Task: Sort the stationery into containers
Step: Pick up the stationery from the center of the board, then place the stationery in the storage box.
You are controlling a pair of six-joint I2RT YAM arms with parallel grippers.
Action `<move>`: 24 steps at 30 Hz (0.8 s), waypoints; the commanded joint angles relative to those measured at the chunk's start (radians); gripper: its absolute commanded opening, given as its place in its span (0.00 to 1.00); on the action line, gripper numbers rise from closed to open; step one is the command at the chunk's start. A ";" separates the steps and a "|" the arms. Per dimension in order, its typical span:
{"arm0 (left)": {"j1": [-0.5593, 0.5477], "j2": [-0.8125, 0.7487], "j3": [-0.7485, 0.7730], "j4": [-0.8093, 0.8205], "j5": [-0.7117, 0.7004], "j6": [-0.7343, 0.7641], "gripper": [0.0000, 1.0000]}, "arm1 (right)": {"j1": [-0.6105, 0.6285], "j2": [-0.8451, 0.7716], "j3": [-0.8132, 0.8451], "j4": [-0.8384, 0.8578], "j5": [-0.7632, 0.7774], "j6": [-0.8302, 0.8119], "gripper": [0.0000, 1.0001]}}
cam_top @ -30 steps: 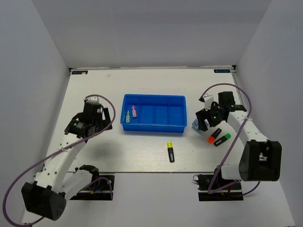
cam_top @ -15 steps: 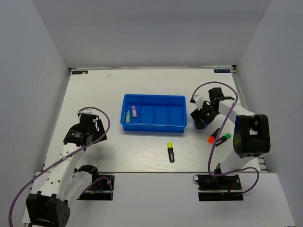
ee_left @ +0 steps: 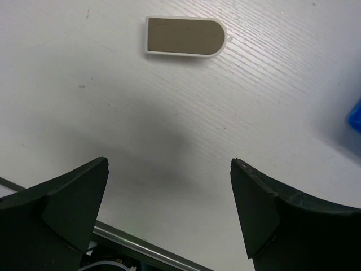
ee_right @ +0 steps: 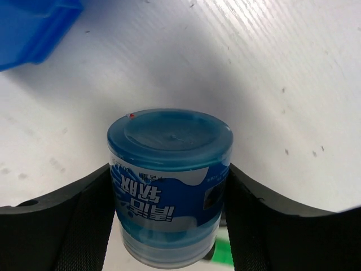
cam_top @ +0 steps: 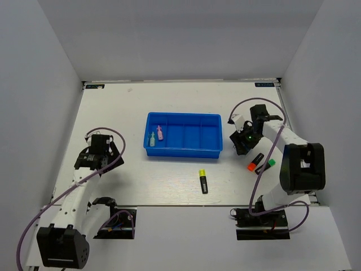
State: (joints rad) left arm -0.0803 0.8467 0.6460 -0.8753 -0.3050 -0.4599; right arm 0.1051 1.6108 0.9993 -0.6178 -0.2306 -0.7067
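Right gripper: the blue-white jar stands upright between my fingers, which sit close against both flanks. They pinch it.

Left gripper: spread wide over the bare table, holding nothing. A flat white-rimmed piece lies ahead of it, apart.

Nearest me, the yellow-capped highlighter lies alone. The orange-capped highlighter and green-capped highlighter lie side by side, just nearside of the right gripper. Left of the jar sits the blue tray. The pale-green bottle and pink bottle are in its leftmost compartment.
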 commanded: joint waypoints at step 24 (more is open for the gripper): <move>0.260 0.247 0.170 -0.030 0.165 -0.246 1.00 | 0.544 0.385 0.975 -0.117 0.091 1.133 0.00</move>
State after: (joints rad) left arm 0.1688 1.1088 0.7868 -0.8982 -0.1459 -0.6956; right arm 0.6346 1.9827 1.8736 -0.7849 -0.3027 0.2134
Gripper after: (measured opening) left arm 0.991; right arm 0.703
